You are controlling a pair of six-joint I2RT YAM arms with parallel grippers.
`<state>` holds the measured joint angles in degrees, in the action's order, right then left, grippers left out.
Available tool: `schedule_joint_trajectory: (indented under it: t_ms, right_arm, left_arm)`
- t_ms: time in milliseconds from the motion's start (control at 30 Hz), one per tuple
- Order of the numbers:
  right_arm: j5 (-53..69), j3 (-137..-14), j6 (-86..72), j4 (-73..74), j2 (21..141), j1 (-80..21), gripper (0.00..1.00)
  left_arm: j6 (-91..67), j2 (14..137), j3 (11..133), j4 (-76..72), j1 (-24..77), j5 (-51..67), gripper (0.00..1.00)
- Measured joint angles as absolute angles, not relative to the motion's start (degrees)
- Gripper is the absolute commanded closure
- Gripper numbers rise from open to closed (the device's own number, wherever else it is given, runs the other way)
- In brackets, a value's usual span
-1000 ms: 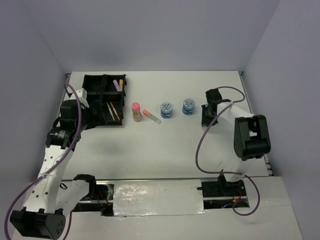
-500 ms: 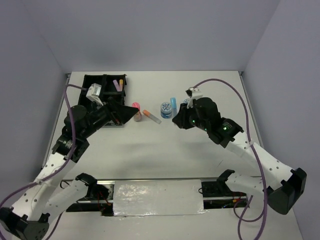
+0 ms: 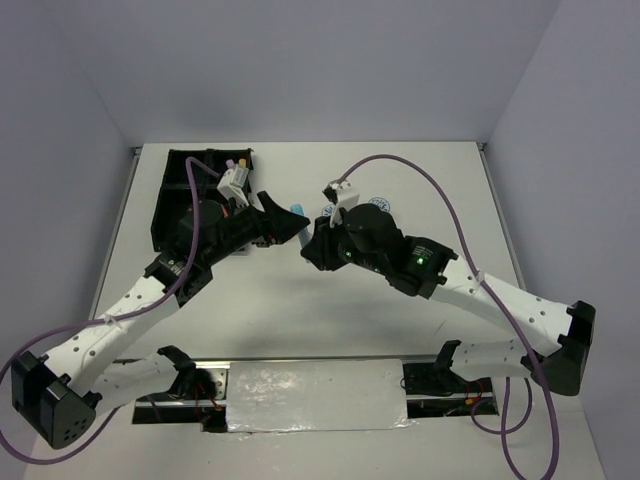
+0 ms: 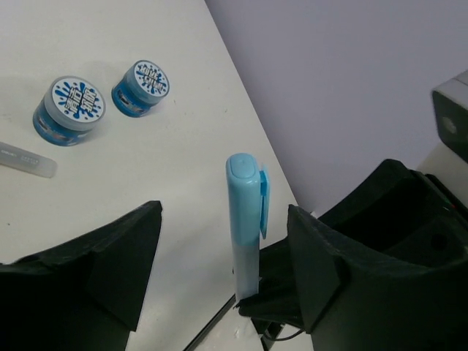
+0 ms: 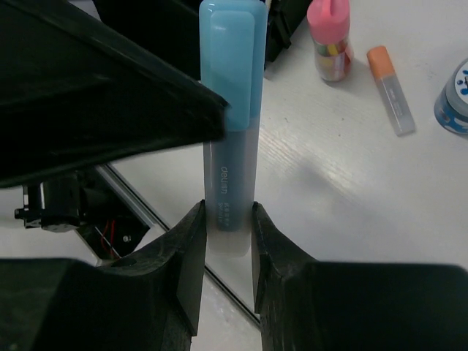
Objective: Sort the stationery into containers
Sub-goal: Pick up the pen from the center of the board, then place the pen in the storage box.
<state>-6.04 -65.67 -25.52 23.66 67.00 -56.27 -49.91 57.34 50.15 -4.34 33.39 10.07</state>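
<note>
Because the right gripper (image 5: 223, 219) pinches the light-blue marker (image 5: 228, 88) low, the wide-open, empty left gripper (image 4: 223, 219) closing could tip it loose

The tray (image 3: 180, 165) sits at the far left of the table (image 3: 420, 170). Over the middle, the right gripper (image 5: 227, 219) holds a marker (image 4: 245, 190) by one end. Its other end reaches between the spread jaws of the left gripper (image 4: 224, 210). Right of the tray, a tube (image 5: 329, 40), a second marker (image 5: 390, 89) and two tins (image 4: 69, 110) (image 4: 142, 88) lie in a row.
</note>
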Motion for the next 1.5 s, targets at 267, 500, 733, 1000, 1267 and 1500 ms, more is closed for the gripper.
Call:
schedule_joint_trajectory:
  t_ms: [267, 500, 733, 1000, 1267, 1500]
  right_arm:
    - [-8.4, -68.3, -25.1, 23.6, 69.6, -57.9, 1.00]
    - [-9.4, -67.7, -24.0, 20.6, 70.7, -57.2, 0.00]
    - [-8.4, -58.5, -23.7, 19.8, 58.1, -48.8, 0.00]
    - [-7.0, -54.8, -21.7, 19.8, 49.7, -47.2, 0.00]
    - [-3.2, -48.0, -20.7, 20.3, 48.5, -47.1, 0.00]
    - [-2.1, -47.9, -19.1, 20.2, 48.2, -47.1, 0.00]
  left_arm:
    - [-50.9, 59.0, 50.7, -5.4, 34.8, 9.3, 0.87]
    - [-47.8, 63.1, 57.4, 2.2, 34.3, 4.7, 1.00]
    - [-38.1, 77.3, 80.9, 16.4, 18.2, -4.1, 1.00]
    - [-28.5, 109.6, 111.1, 18.0, 5.8, -9.4, 0.99]
    - [-23.2, 128.4, 119.5, 16.8, 5.6, -12.5, 0.95]
    - [-22.3, 129.6, 116.2, 13.3, 5.5, -13.8, 0.85]
